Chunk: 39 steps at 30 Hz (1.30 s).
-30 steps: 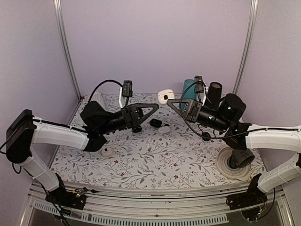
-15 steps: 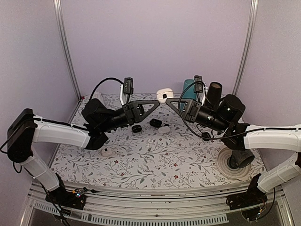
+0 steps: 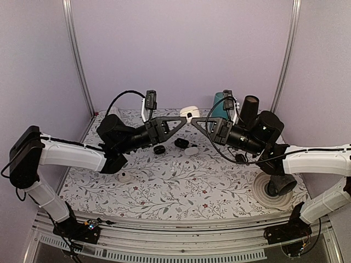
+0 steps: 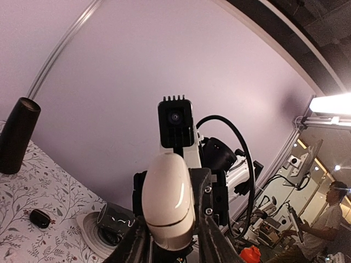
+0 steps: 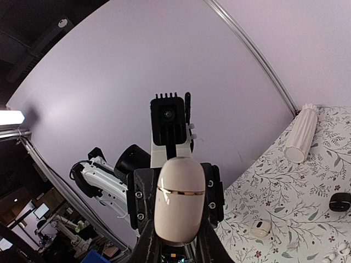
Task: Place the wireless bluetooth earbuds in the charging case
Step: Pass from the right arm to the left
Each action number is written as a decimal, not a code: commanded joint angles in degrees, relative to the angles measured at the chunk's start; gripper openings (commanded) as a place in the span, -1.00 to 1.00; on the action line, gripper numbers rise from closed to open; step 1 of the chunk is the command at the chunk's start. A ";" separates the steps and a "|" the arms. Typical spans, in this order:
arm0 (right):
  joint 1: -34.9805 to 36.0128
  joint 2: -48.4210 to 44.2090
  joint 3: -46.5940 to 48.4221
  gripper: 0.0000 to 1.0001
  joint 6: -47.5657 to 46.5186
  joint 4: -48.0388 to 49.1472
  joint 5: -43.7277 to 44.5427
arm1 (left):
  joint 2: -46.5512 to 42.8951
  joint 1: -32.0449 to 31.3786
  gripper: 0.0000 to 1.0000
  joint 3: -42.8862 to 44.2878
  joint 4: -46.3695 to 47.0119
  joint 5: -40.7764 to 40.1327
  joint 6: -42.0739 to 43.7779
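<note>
1. Top ext. view: L tool and R tool are raised above the surface, tip to tip at centre. Charging case is in the air between them. On the surface below, a white oval piece lies just beside a black rounded piece; too small to ID.
2. L wrist view: case upright, lid closed. Fingers are around both its lower sides, but L tool is still closing on the case. R tool is directly behind.
3. R wrist view: case upright, w/ thin gold seam. Fingers press both lower sides, so R tool is clamped on it.
</note>
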 commanded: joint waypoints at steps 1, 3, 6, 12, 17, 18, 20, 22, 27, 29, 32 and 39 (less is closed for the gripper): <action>0.48 0.89 -0.20 -0.95 0.38 0.60 -0.14 | 0.54 0.57 -0.37 1.94 0.46 0.36 -0.12; 0.56 1.08 -0.14 -0.95 0.27 0.53 0.01 | 0.58 0.55 -0.40 2.02 0.36 0.57 -0.05; 0.61 1.49 0.07 -0.95 0.22 0.18 -0.26 | 0.60 0.58 -0.43 2.01 0.43 0.68 -0.10; 0.69 2.00 0.61 -0.94 -0.52 -2.06 -0.23 | 0.60 0.54 -0.64 2.04 1.13 1.72 0.11; 0.71 1.60 0.80 -0.92 -1.68 -4.78 0.61 | 0.19 0.66 -1.00 1.94 1.18 3.30 1.35; 0.69 1.52 0.86 -0.87 -1.84 -5.31 0.81 | -0.02 0.73 -1.00 1.86 0.74 3.67 1.71; 0.68 1.22 0.95 -0.75 -2.27 -6.68 1.27 | -0.46 0.96 -1.00 1.50 -0.02 4.05 2.34; 0.69 0.76 0.97 -0.47 -2.88 -7.80 1.91 | -1.05 1.22 -1.00 0.90 -0.33 4.55 2.88; 0.23 -1.22 0.77 0.08 -4.57 -10.20 2.97 | -2.91 2.43 -1.00 -0.48 -2.06 5.92 3.71; -0.42 -2.03 0.53 0.15 -4.93 -10.89 2.77 | -3.35 2.91 -1.00 -0.69 -3.09 6.96 4.01; -1.45 -3.28 0.04 0.25 -5.35 -11.17 1.87 | -3.75 3.65 -1.00 -0.56 -5.73 8.43 4.71; -1.71 -4.49 1.09 0.36 -7.80 -12.05 -0.82 | -3.86 4.56 -1.00 0.40 -11.34 11.12 6.03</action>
